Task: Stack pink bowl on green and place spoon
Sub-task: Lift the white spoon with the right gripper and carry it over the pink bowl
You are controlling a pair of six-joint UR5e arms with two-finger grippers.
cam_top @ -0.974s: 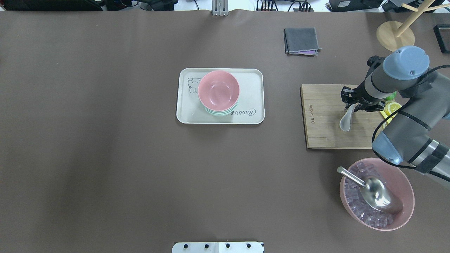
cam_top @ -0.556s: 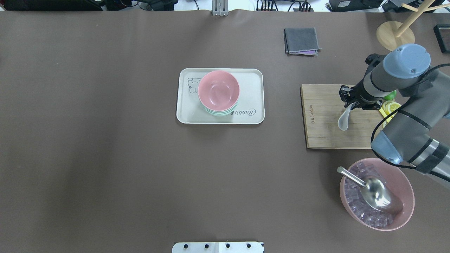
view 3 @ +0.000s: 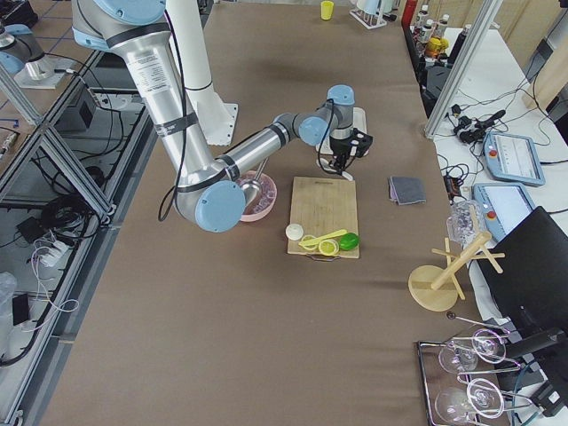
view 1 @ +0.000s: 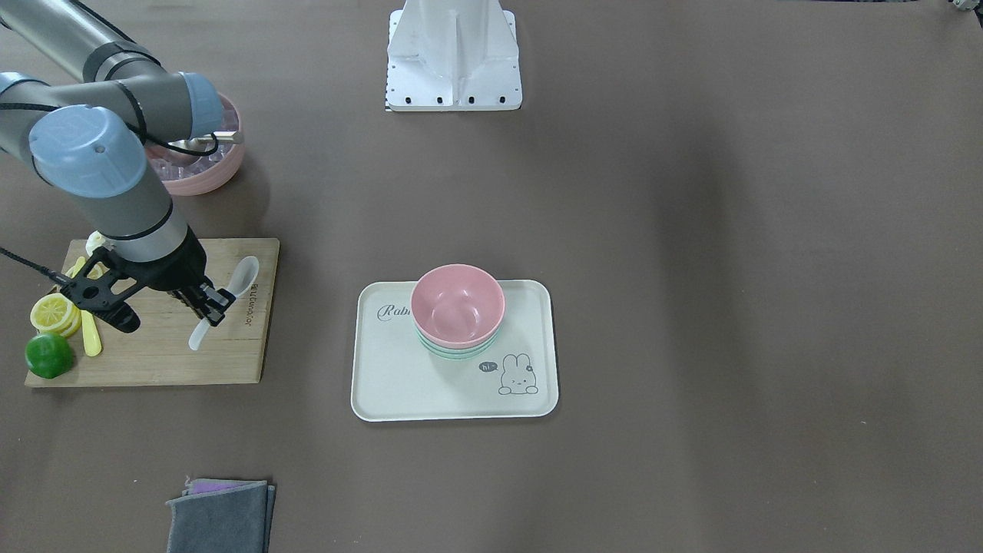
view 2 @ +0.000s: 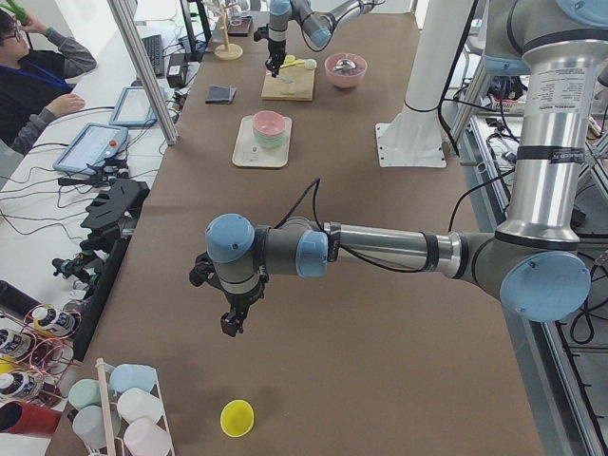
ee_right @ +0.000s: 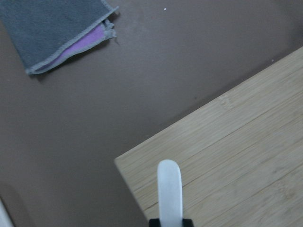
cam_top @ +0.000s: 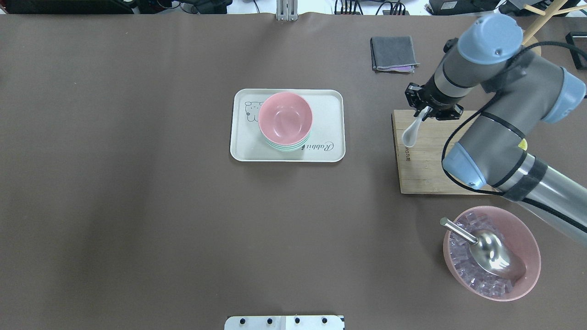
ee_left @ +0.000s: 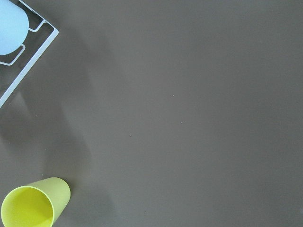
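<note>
The pink bowl [cam_top: 285,117] sits nested on the green bowl [cam_top: 290,146] on the cream rabbit tray [cam_top: 330,103]; the stack also shows in the front view [view 1: 457,311]. My right gripper [cam_top: 425,111] is shut on the handle of the white spoon [cam_top: 409,136] and holds it above the far left corner of the wooden cutting board [cam_top: 426,169]. The right wrist view shows the spoon [ee_right: 169,189] pointing out over the board's corner. My left gripper [view 2: 231,326] hangs far off over bare table; I cannot tell whether it is open or shut.
A large pink bowl of ice cubes [cam_top: 518,279] with a metal scoop [cam_top: 493,254] stands near the robot at right. Lemon slices [view 1: 54,315] and a lime [view 1: 48,355] lie on the board. A grey cloth [cam_top: 393,52] lies beyond it. A yellow cup [ee_left: 33,205] lies below the left wrist.
My right gripper has carried the spoon from the middle of the cutting board up and leftward to its far left corner, nearer the tray. The bowls have not moved.
</note>
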